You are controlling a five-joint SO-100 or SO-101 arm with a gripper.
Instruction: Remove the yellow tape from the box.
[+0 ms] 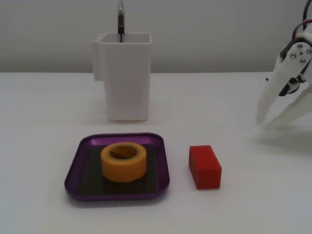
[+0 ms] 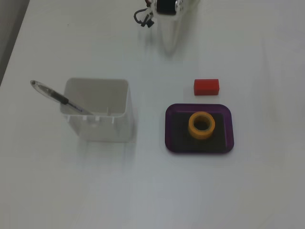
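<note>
The yellow tape (image 1: 124, 170) lies flat in the middle of the box (image 1: 74, 176), a shallow purple tray with a dark bottom. From above, the yellow tape (image 2: 191, 125) shows its hollow core and sits centred in the box (image 2: 169, 130). My gripper (image 1: 263, 124) hangs at the far right of the front view, well away from the tray and just above the table. Its white fingers meet at the tips and hold nothing. From above, the gripper (image 2: 169, 47) is one tapered white shape at the top edge.
A red ribbed block (image 1: 205, 166) lies beside the tray, between it and the gripper; from above the red block (image 2: 206, 86) sits just past the tray's rim. A tall white container (image 1: 126, 78) holding a pen (image 1: 120, 19) stands behind the tray, and from above the container (image 2: 97, 121) is left of it.
</note>
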